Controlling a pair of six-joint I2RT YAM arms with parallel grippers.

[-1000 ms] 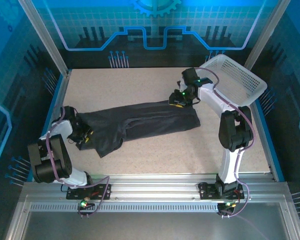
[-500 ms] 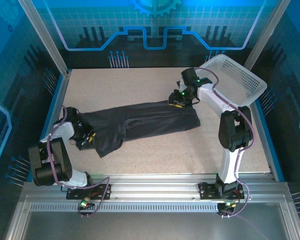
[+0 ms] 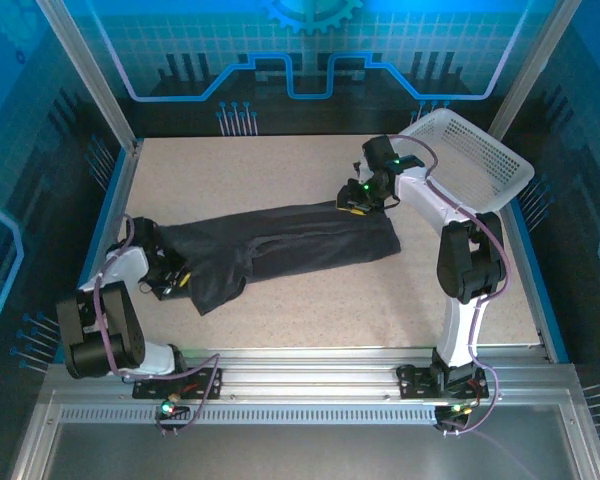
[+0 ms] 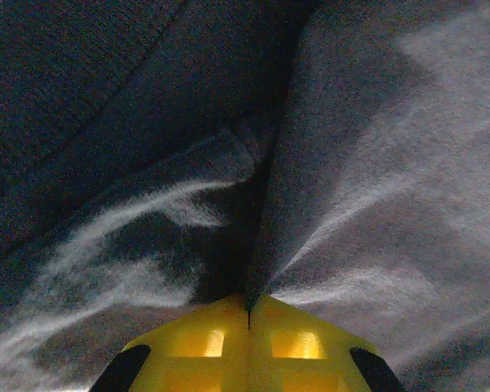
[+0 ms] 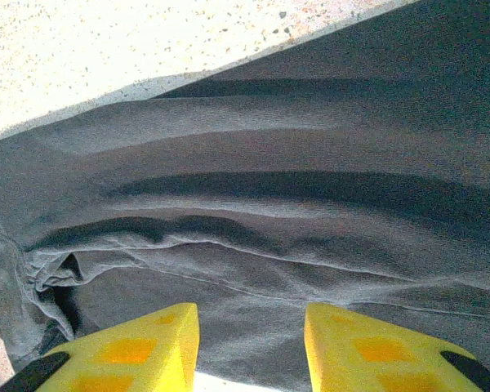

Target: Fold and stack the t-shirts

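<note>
A white lattice basket [image 3: 492,140] stands at the far right corner of the speckled surface [image 3: 280,170]. One dark grey shirt [image 3: 280,245] lies on the surface outside the basket. It is bunched into a long band that starts near the basket's near-left corner and runs away from it toward the left arm [image 3: 100,320]. The end farthest from the basket widens into a loose flap that points at the near edge of the surface. Long folds run the length of the band.

The right pincer [image 3: 355,207] is over the shirt end nearest the basket, close to the basket but apart from it. In the right wrist view this pincer [image 5: 249,335] is partly open. Its yellow fingers [image 5: 139,347] stand clearly apart, and the shirt [image 5: 269,188] lies rippled and unclamped across the gap between them. Whether the tips touch the cloth cannot be told. Past the cloth, bare surface [image 5: 106,41] shows.

The left pincer [image 3: 175,278] is at the shirt end farthest from the basket, low over the flap. In the left wrist view this pincer [image 4: 249,306] is fully closed. Its yellow fingers [image 4: 204,339] are pressed together with a thin fold of the shirt [image 4: 376,147] caught in the line where they meet. Tight creases fan out from that pinch across the cloth.
</note>
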